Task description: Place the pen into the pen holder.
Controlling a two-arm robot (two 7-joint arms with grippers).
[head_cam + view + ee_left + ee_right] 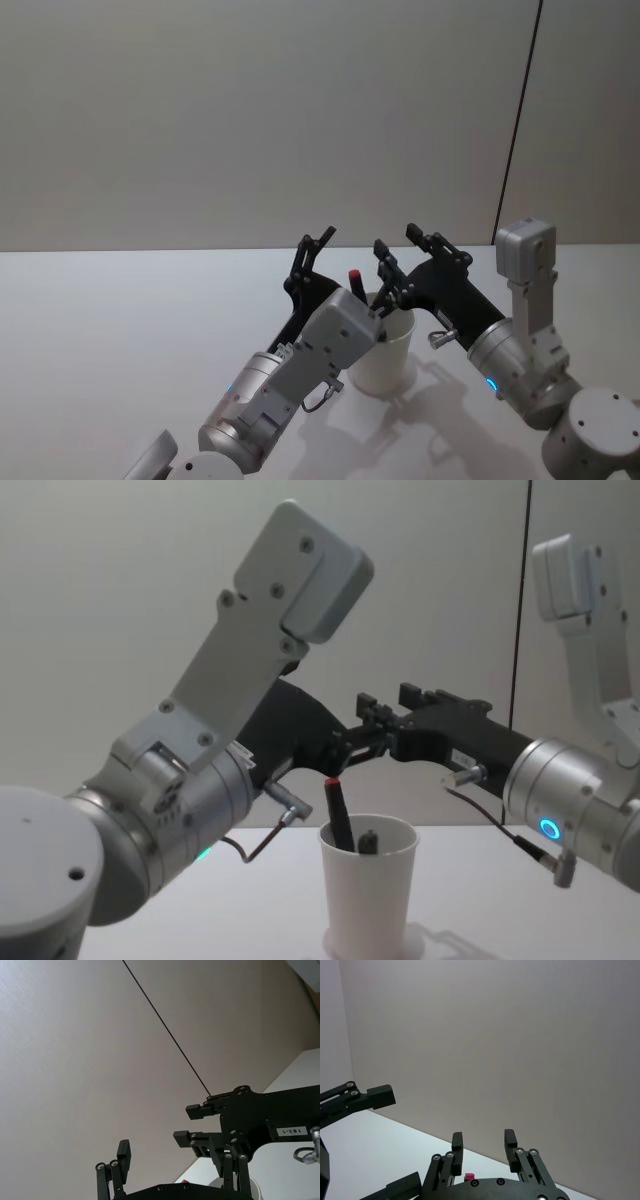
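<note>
Red-capped pen (336,813) leaning inside the pen holder (367,898), left gripper (350,262) hovering above its rim, fingers spread, gripping nothing, right gripper (395,247) alongside, parted, empty.

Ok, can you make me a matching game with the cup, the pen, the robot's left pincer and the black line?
1. white paper cup
2. black pen with a red tip
3. left pincer
4. thin black line

A. open, above the cup
B. running down the grey wall
C. standing on the white table
D. standing inside the cup

Pairs: 1-C, 2-D, 3-A, 4-B.
</note>
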